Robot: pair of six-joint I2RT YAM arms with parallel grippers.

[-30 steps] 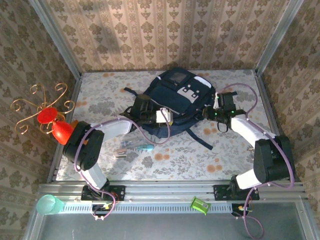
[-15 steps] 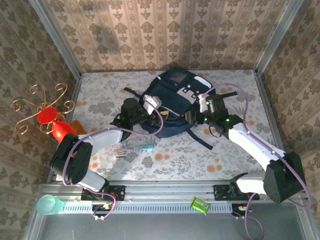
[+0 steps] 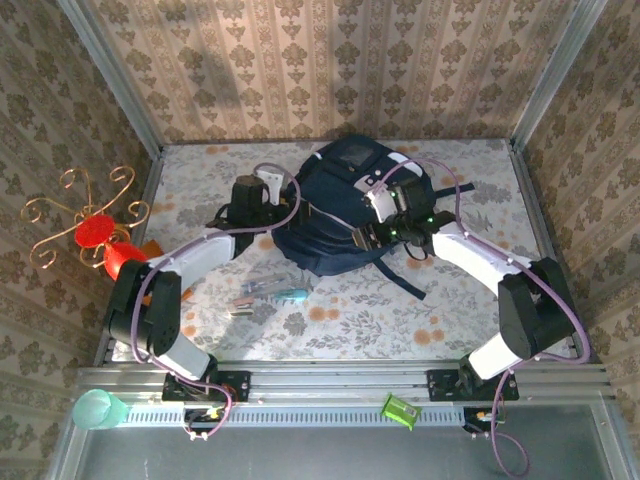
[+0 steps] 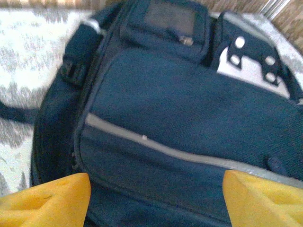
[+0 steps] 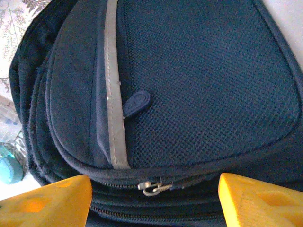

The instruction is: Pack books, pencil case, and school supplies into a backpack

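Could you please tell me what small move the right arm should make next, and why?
Probably ease the right arm forward until its open jaws straddle the zip pull: the backpack looks zipped shut, and the pull sits centred just ahead of them.

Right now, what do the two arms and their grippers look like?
Both the left arm and right arm have white link shells between bulky black joints, with a purple cable looping along each. The left fingers and right fingers are blocky orange-yellow wedges.
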